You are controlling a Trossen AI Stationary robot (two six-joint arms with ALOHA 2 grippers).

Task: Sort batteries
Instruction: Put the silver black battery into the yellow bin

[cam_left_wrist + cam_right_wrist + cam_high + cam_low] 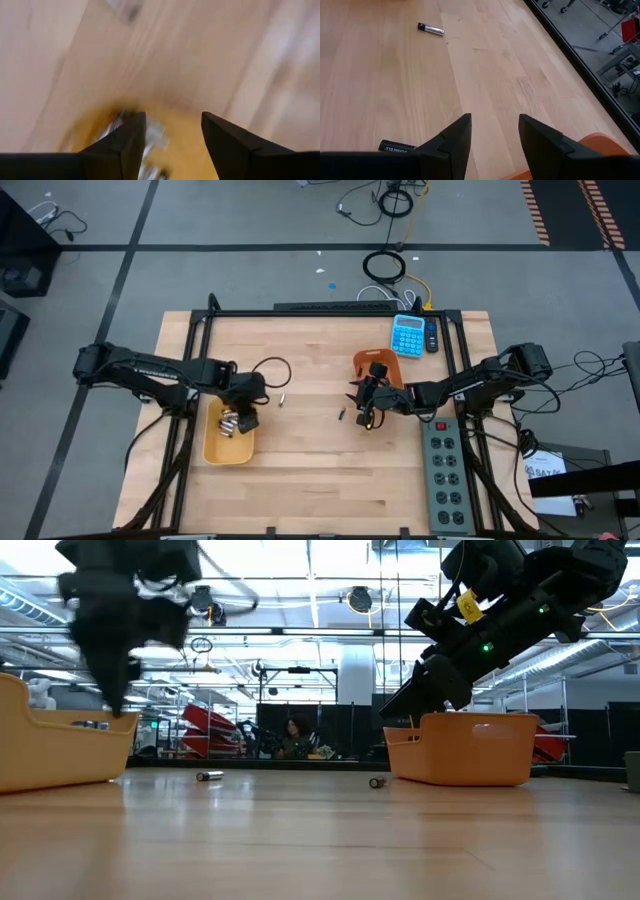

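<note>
Pale wooden worktop (320, 470) carries two batteries not yet binned. The dark battery (341, 416) lies just beside the right hand (366, 408), on the side toward the table's middle; in the right wrist view it shows at the edge of one finger, its long axis crosswise to the fingers. That hand's fingers are spread with nothing between them, close to the orange bin (378, 367). The silvery battery (282, 399) lies nearer the left hand (243, 418), which hangs spread and empty over the yellow bin (214, 450) of sorted batteries (232, 424). The right arm looks better placed for the dark one.
</note>
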